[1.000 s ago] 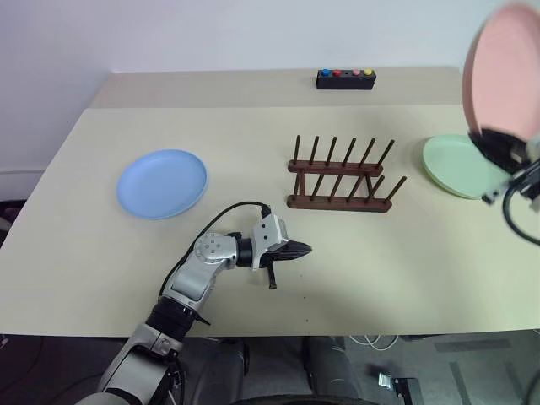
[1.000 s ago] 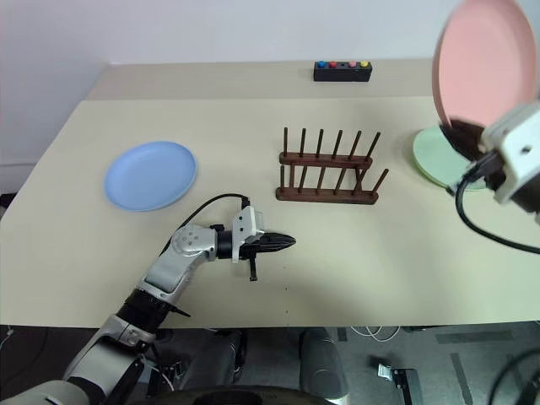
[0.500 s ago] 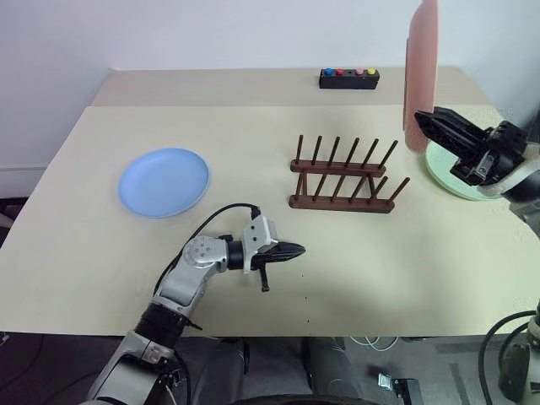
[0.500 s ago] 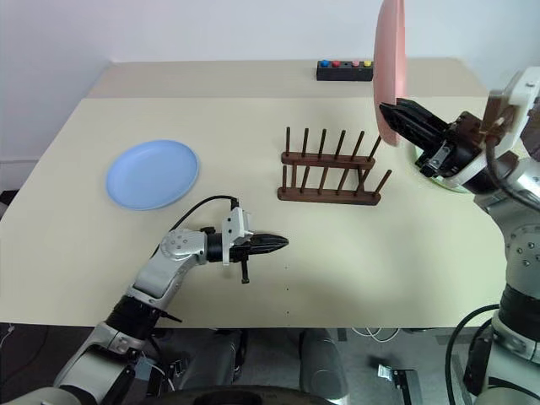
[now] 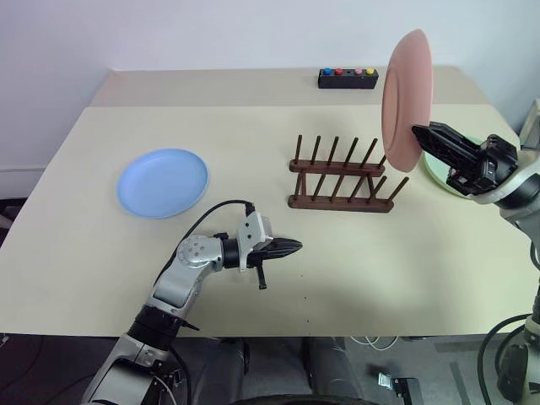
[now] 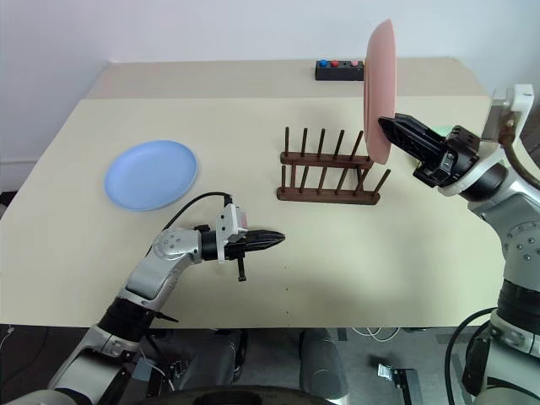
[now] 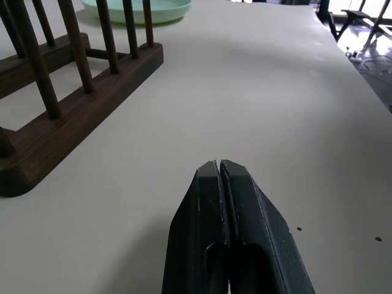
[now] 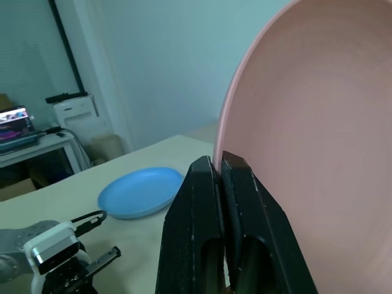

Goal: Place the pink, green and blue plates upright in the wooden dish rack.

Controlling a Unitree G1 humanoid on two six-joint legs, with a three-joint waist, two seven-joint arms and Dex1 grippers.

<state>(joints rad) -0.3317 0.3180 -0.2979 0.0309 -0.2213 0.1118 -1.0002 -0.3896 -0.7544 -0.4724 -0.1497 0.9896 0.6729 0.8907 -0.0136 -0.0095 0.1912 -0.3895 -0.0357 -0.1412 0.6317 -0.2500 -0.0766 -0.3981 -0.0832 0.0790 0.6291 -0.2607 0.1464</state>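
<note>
R gripper [image 5: 419,131]: clamping pink plate [image 5: 406,97] by rim, now turned edge-on (upright) nr wooden dish rack [image 5: 342,175].
L gripper [image 5: 295,245]: staying shut, empty.
Next: slotting it.

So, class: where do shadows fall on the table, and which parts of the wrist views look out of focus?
Left eye view: soft shadow on the table near the left end effector. Left wrist view: rack slightly soft. Right wrist view: pink plate blurred up close.
</note>
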